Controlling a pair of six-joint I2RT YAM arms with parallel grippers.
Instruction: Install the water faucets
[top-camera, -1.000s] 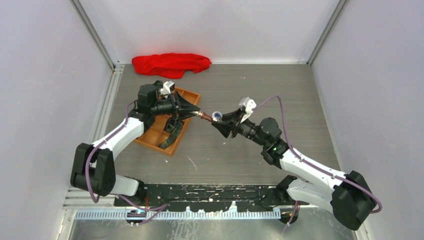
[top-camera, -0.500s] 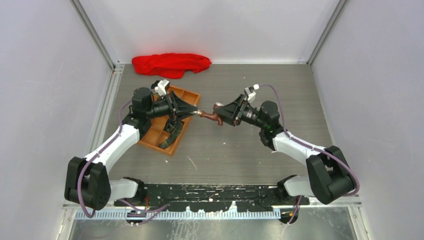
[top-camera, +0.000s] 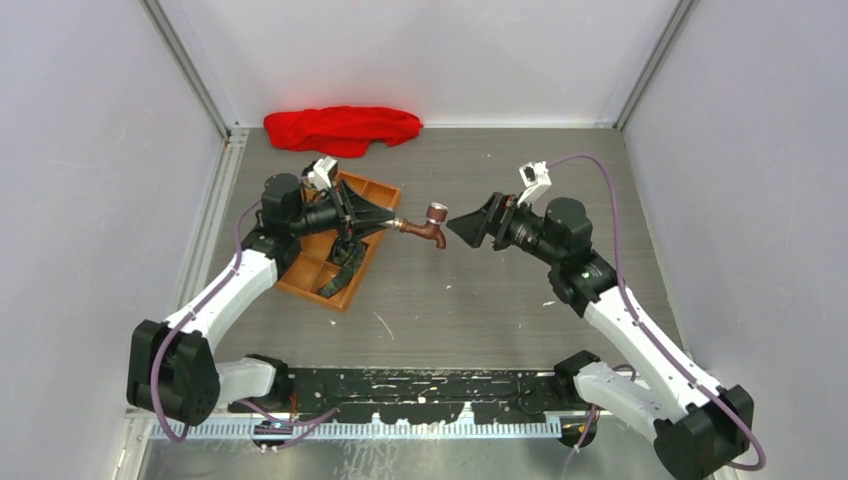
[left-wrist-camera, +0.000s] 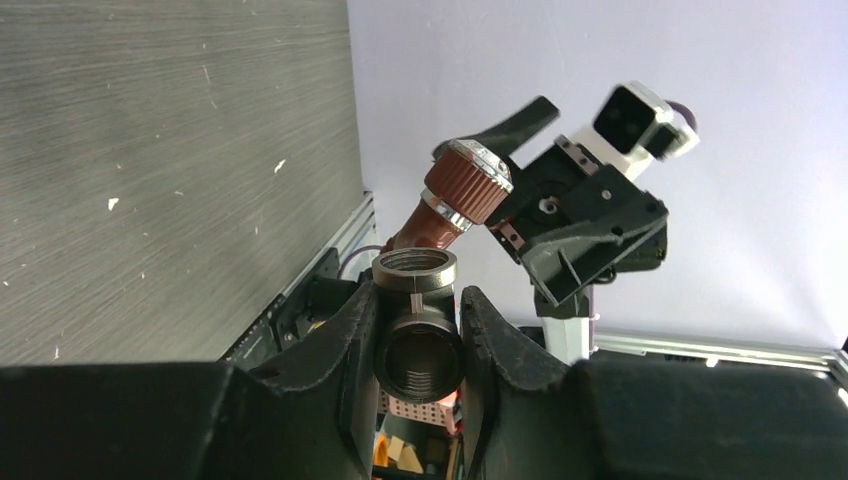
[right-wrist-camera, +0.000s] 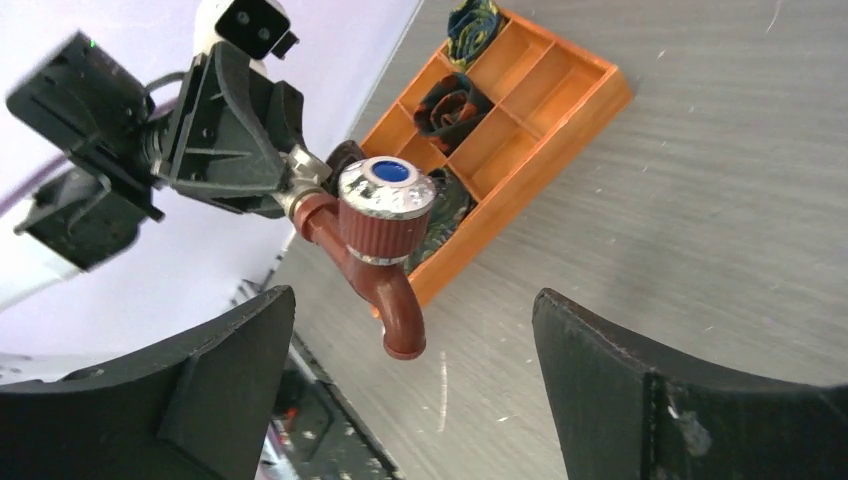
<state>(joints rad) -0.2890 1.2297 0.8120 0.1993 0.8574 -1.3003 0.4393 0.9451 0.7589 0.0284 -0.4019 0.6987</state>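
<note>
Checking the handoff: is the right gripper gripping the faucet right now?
No, the right gripper stands open, with both its fingers clear of the faucet.

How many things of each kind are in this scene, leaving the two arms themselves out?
faucet: 1, held in the air by the left gripper
orange tray: 1
coiled straps: 3 visible in the tray
red cloth: 1
Total: 6

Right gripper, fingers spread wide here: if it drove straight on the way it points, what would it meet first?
Most likely the faucet. Its capped knob sits between the open fingers in the wrist view, just ahead of the right gripper. The left gripper holds its other end. Depth is approximate.
</note>
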